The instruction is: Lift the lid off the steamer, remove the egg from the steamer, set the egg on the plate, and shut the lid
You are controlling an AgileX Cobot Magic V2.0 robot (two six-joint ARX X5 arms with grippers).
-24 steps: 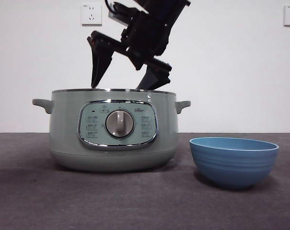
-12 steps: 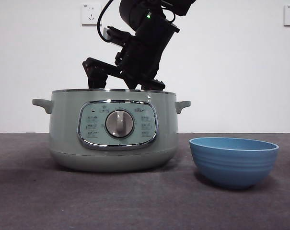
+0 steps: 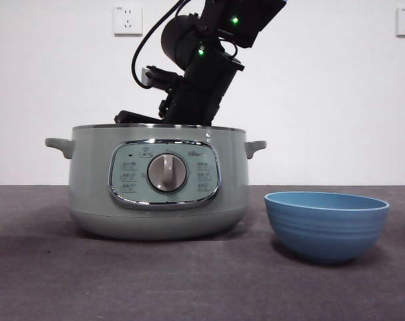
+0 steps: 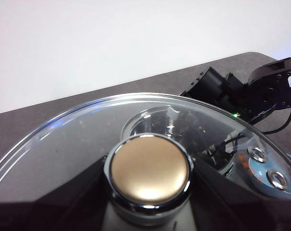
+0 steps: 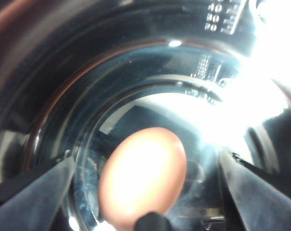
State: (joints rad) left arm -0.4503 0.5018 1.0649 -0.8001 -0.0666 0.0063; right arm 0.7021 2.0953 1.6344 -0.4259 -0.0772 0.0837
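You have a dark grey table [image 3: 48,281] with a matte, faintly textured top, running the full width of the front view and ending at a white wall; two things rest directly on it; the steamer [image 3: 156,180] stands left of centre, upright, dial panel facing you, no lid on it; the plate [image 3: 327,225] sits on the table to its right, just beside it, apart from it, and nearer to you.
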